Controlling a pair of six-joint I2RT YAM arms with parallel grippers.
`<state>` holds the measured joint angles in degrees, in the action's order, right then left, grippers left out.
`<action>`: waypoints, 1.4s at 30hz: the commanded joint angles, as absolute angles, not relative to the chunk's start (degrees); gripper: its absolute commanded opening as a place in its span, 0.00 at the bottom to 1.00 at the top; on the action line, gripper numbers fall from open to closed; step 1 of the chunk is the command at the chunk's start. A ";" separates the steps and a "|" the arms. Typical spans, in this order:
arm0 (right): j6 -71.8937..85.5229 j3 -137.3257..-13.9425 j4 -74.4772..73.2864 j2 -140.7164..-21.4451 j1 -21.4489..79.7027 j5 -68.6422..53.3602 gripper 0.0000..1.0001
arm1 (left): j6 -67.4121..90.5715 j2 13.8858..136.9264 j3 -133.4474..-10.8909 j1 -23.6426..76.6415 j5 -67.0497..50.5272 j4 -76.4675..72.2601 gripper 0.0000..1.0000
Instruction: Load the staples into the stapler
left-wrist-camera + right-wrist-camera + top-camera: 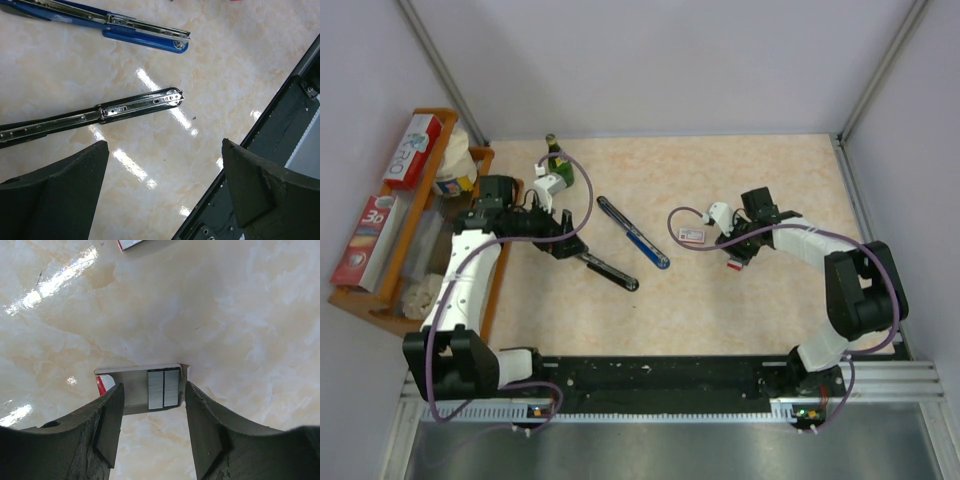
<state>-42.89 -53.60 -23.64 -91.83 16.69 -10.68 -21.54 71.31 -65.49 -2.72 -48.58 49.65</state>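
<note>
Two staplers lie open in the middle of the table, one blue and one black, each with a bare metal rail (608, 270) (135, 106). My left gripper (570, 245) (164, 145) hangs open over bare table, just short of the black one's rail. The staples' white box with a red label (692, 235) (131, 243) lies flat. Its grey and red inner tray (132, 385) (733, 265) holds two strips of staples (164, 389). My right gripper (154, 390) (738, 256) is open above the tray, one finger on each side, with nothing held.
A wooden shelf (390, 285) with boxes stands along the left wall. A green bottle (556, 160) and a small white object (548, 185) sit at the back left. The black base rail (670, 380) (280, 130) runs along the near edge.
</note>
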 commanded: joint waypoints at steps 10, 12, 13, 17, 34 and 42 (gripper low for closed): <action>-42.80 -53.35 -23.29 -90.26 16.43 -12.48 0.46 | -23.82 72.51 -63.72 -3.25 -52.38 48.60 0.99; -42.89 -53.35 -23.47 -90.79 16.44 -12.48 0.42 | -23.64 72.51 -63.55 -3.43 -52.65 48.43 0.99; -42.89 -53.44 -23.64 -91.14 16.44 -12.48 0.41 | -23.47 72.42 -63.46 -3.43 -52.56 48.25 0.99; -42.45 -53.88 -23.73 -91.67 16.44 -12.04 0.44 | -23.47 72.51 -63.11 -3.60 -53.08 47.90 0.99; -41.57 -55.11 -24.87 -94.57 16.44 -10.37 0.47 | -23.20 72.60 -62.23 -4.31 -54.40 47.11 0.99; -41.48 -55.11 -24.79 -94.92 16.26 -9.85 0.51 | -23.20 72.60 -61.96 -4.39 -54.76 46.85 0.99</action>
